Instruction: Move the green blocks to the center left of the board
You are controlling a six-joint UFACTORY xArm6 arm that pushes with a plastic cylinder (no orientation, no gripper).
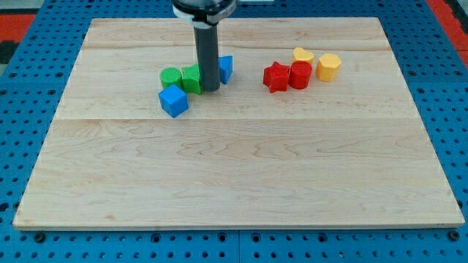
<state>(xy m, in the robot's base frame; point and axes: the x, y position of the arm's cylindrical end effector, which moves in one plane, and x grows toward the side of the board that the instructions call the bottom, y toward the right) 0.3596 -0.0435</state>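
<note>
Two green blocks sit side by side left of the board's centre, toward the view's top: a round green block (170, 77) and a green block (191, 78) to its right. My tip (210, 89) stands right against the right side of the second green block. A blue cube (174, 101) lies just below the green pair, touching or nearly touching them. Another blue block (225, 68) is partly hidden behind my rod on its right.
A red star-shaped block (276, 77) and a red block (300, 74) sit right of centre. Two yellow blocks (303, 55) (328, 66) lie just beyond them. The wooden board (241, 168) rests on a blue perforated surface.
</note>
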